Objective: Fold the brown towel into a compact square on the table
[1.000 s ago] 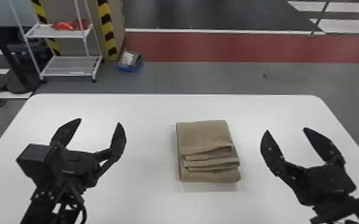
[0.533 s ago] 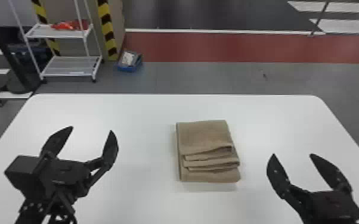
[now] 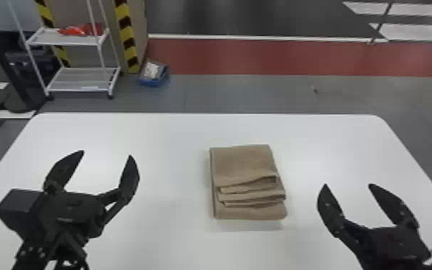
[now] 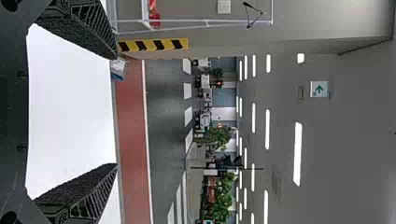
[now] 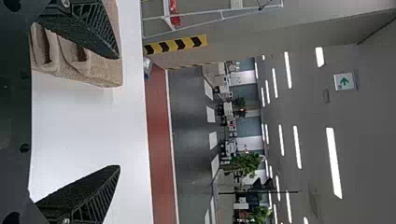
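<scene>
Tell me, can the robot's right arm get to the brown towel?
Probably yes. The right gripper is open, off to the right of the brown towel, and nothing seems to stand between them. How far the arm stretches, I can't tell.

1. White two-shelf rack [image 3: 66,40], far left in the head view, with red items [image 3: 82,30] on its upper shelf
2. Yellow-and-black striped strip [image 3: 127,36] just beside the rack
3. Blue container [image 3: 151,83] on the grey floor [image 3: 226,95], holding something pale
4. Red floor band [image 3: 262,57], edged by a white line [image 3: 262,37]
5. Green-and-white sign [image 4: 319,89], lit ceiling light [image 4: 298,154] and leafy plant [image 4: 219,137] in the left wrist view
</scene>
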`<state>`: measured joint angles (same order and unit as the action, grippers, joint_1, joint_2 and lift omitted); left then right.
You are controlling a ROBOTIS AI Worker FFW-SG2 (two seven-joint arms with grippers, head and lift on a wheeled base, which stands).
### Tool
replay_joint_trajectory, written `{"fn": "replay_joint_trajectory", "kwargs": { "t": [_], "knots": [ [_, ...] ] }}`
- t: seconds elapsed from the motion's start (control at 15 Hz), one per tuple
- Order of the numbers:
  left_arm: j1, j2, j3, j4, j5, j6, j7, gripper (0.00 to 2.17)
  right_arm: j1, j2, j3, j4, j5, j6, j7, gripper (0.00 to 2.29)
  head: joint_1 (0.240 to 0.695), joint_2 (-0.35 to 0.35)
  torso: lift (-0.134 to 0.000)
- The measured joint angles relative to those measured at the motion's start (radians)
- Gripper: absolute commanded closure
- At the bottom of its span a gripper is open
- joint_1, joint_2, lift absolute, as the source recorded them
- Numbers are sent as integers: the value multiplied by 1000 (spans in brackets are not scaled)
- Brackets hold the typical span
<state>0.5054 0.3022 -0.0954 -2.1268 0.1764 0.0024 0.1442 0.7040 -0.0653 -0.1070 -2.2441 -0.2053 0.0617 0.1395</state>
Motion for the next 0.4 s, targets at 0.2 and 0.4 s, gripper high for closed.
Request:
{"fn": "replay_joint_trajectory", "kwargs": {
  "t": [0.2, 0.4],
  "knots": [
    [-1, 0, 0, 4, 4, -13, -4, 70, -9, -1, 3, 0, 7, -4, 0, 53, 695, -35, -125],
    [-1, 1, 2, 7, 8, -22, -5, 66, -14, -2, 8, 0, 15, -4, 0, 66, 695, -32, -125]
  ]
}}
